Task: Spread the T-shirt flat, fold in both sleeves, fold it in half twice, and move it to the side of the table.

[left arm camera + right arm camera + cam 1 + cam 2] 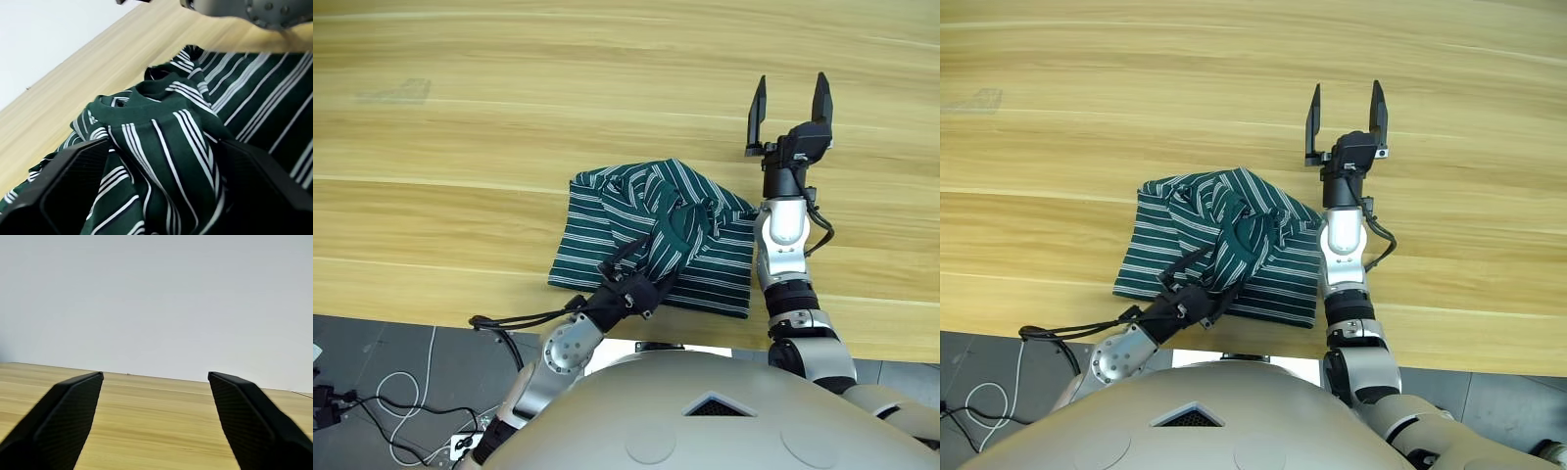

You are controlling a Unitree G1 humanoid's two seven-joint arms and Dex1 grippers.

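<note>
Gripping the bunched T-shirt [607, 220] at centre, the left hand [644, 266] seems set to spread it. The right hand [789, 103] hovers open, upper right.

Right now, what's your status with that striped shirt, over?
Left gripper shut on green striped T-shirt. Right gripper open, empty. Shirt crumpled on wooden table, not flat.
</note>
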